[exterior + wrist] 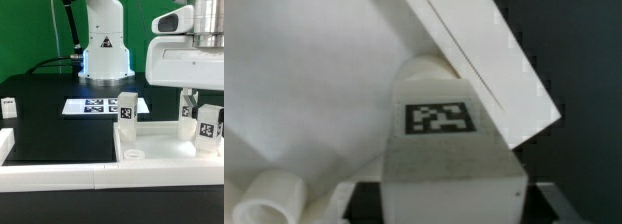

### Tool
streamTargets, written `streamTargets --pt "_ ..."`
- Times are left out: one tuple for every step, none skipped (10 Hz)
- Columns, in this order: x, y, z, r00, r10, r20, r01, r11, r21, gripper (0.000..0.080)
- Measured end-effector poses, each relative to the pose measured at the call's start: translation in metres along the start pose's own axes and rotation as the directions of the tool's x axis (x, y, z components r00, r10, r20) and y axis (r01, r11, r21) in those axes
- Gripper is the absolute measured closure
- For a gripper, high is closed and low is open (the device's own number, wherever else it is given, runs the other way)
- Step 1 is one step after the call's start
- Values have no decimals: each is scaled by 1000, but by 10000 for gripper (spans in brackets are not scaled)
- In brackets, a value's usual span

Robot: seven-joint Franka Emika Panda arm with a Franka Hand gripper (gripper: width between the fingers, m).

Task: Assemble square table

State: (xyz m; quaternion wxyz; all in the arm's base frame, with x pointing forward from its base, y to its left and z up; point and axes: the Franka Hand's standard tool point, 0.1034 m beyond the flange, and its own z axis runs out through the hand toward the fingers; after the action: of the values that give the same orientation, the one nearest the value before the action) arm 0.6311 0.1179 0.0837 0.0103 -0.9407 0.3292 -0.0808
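Note:
The square table top (pixel 165 150) lies at the exterior view's right against the border wall. One white tagged leg (pixel 127 108) stands upright at its far-left corner. My gripper (pixel 203 118) is over the top's right side and is shut on another tagged leg (pixel 208 128), holding it upright. In the wrist view this leg (pixel 441 140) fills the middle, gripped between my fingers at the gripper (pixel 441 203), its far end close to the top's raised rim (pixel 491 60). A round socket (pixel 267 196) shows on the top's surface (pixel 295 90). A third leg (pixel 9 107) stands upright beside the gripper.
The marker board (pixel 100 105) lies flat on the black table behind the left standing leg. The long white border wall (pixel 60 172) runs along the front. The robot base (pixel 103 45) stands at the back.

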Motion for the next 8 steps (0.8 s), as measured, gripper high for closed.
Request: streamTargets --pt "0 1 0 999 39 0 -39 999 -1 509" --pt "1 3 1 979 203 4 -203 979 -3 509" --pt "1 5 1 932 362 30 -361 932 -15 509" --pt "2 8 2 853 519 54 -519 855 -19 509" --pt "1 10 2 745 663 75 -663 748 -24 509" --pt "-4 8 2 584 806 97 -809 588 -18 508" --pt "-7 5 2 483 867 123 -873 488 -17 508" --pt "-9 1 2 363 923 131 -929 369 -25 508"
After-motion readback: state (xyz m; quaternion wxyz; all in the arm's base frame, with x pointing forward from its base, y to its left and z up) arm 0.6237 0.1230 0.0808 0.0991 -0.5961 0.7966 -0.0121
